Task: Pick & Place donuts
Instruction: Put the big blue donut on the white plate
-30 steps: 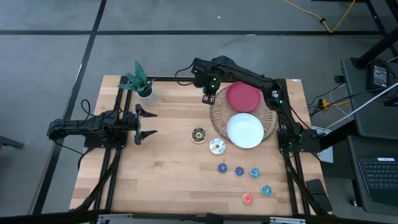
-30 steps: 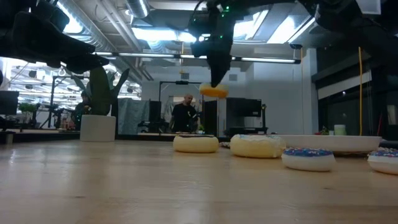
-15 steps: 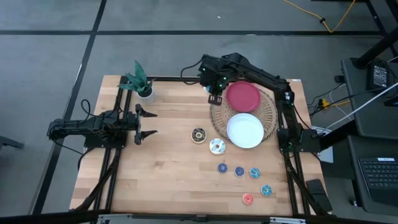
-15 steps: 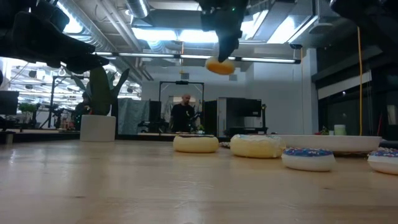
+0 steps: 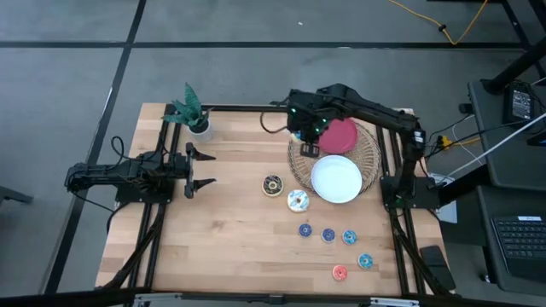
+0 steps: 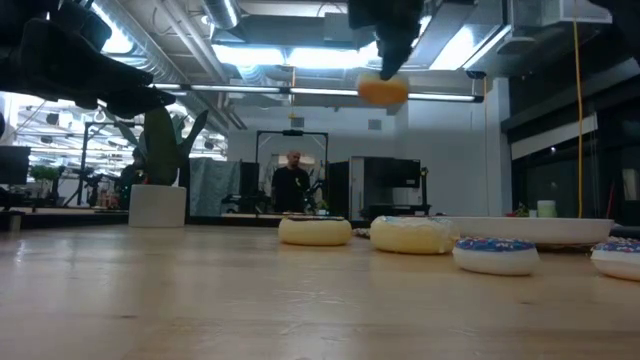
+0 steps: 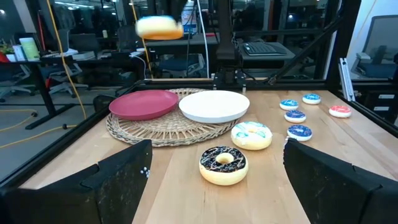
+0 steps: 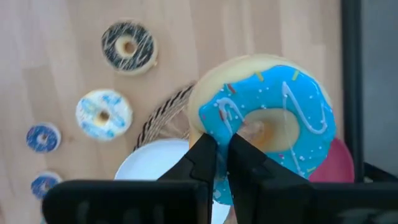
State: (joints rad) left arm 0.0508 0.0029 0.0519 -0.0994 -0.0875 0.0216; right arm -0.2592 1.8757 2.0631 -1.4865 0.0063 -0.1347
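Observation:
My right gripper (image 5: 309, 147) hangs over the wicker mat's left part and is shut on the blue-iced donut (image 8: 267, 115), which shows high in the low view (image 6: 382, 90) and in the left wrist view (image 7: 159, 27). The chocolate donut (image 5: 272, 185) and the white-iced donut (image 5: 297, 200) lie flat on the table left of the mat. Several coin-sized blue donuts (image 5: 328, 234) and the red-pink one (image 5: 339, 273) lie nearer the near edge. My left gripper (image 5: 198, 168) waits open at the table's left side. My right gripper pinches the blue-iced donut between its two fingers (image 8: 205, 155) on one side of the ring (image 8: 217, 121), between the hole and the outer edge. The fingers come from above, pointing down (image 6: 392, 45). The donut is lifted clear and hangs almost level below them.
A round wicker mat (image 5: 368, 162) carries a red plate (image 5: 339, 134) and a white plate (image 5: 336, 178) on the table's right half. A potted plant (image 5: 192, 111) stands at the far left corner. Bare wood lies between my left gripper and the donuts.
My right gripper has carried the blue-iced donut up and toward the table's right and near side, from the mat's far-left edge to a spot over the mat beside the red plate. It has stayed shut on the donut. Nothing else has moved.

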